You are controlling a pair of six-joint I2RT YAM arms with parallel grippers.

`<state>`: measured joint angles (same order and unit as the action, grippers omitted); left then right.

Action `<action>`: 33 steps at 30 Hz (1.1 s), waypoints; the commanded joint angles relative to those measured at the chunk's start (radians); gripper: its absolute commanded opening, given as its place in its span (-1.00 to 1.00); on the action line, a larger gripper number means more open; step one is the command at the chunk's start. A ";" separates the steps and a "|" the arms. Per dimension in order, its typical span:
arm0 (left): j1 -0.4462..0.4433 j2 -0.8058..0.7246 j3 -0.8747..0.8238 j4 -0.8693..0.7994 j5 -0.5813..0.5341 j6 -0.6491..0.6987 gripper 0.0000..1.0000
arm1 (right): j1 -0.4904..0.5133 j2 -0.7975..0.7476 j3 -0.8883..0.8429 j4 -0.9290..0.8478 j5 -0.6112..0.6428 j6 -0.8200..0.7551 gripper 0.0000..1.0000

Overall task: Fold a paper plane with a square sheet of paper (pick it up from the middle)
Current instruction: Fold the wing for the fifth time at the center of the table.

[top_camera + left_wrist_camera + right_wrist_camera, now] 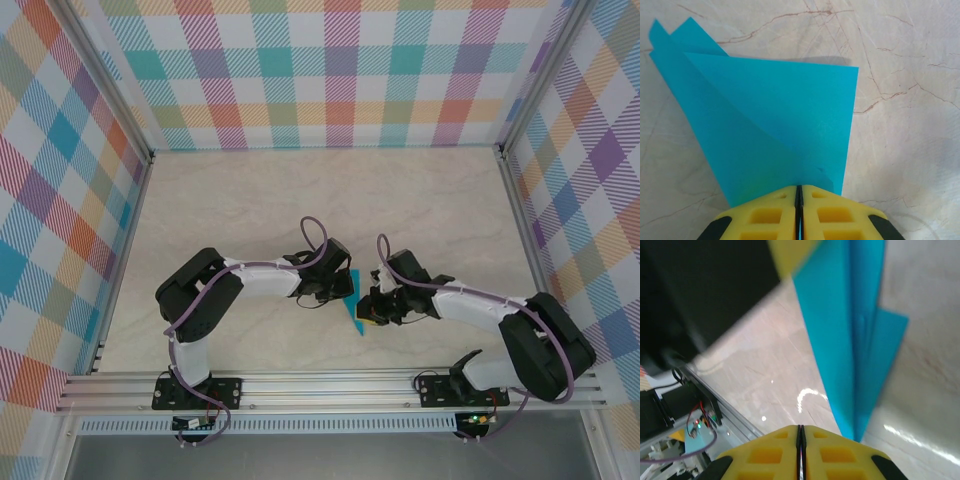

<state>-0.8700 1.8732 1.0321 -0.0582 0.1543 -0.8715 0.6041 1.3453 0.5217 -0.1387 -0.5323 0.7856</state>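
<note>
The square sheet of paper is folded into a narrow, pointed teal paper plane (354,312), lying between the two grippers near the table's front middle. In the left wrist view its layered flaps (775,115) fan out from my left gripper (799,189), which is shut on the paper's left edge. Seen from above, the left gripper (345,290) is at the plane's left side. My right gripper (800,427) is shut with nothing between its fingers. The plane (850,340) runs past just right of its fingertips, its point beside the right finger. From above, the right gripper (372,312) is close at the plane's right.
The pale marble tabletop (300,200) stretches back to checked walls (320,80) on three sides. An aluminium rail (330,385) with both arm bases runs along the near edge, in front of the grippers, and also shows in the right wrist view (725,410).
</note>
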 commanded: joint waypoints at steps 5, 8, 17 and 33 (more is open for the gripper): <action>-0.003 0.032 -0.020 -0.039 -0.018 -0.007 -0.79 | 0.004 0.162 0.035 0.082 0.031 0.019 -0.84; -0.001 0.026 -0.016 -0.033 -0.011 -0.004 -0.77 | 0.003 0.213 0.034 0.036 0.039 -0.007 -0.88; 0.014 -0.136 0.024 -0.063 -0.075 0.131 -0.48 | 0.003 0.296 0.010 -0.046 0.107 -0.066 -0.97; 0.038 -0.115 -0.116 0.110 -0.061 0.123 -0.58 | 0.003 0.351 0.023 -0.036 0.095 -0.072 -0.99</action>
<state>-0.8364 1.7443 0.9401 0.0002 0.0959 -0.7639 0.5972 1.6138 0.5915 -0.0669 -0.5869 0.7399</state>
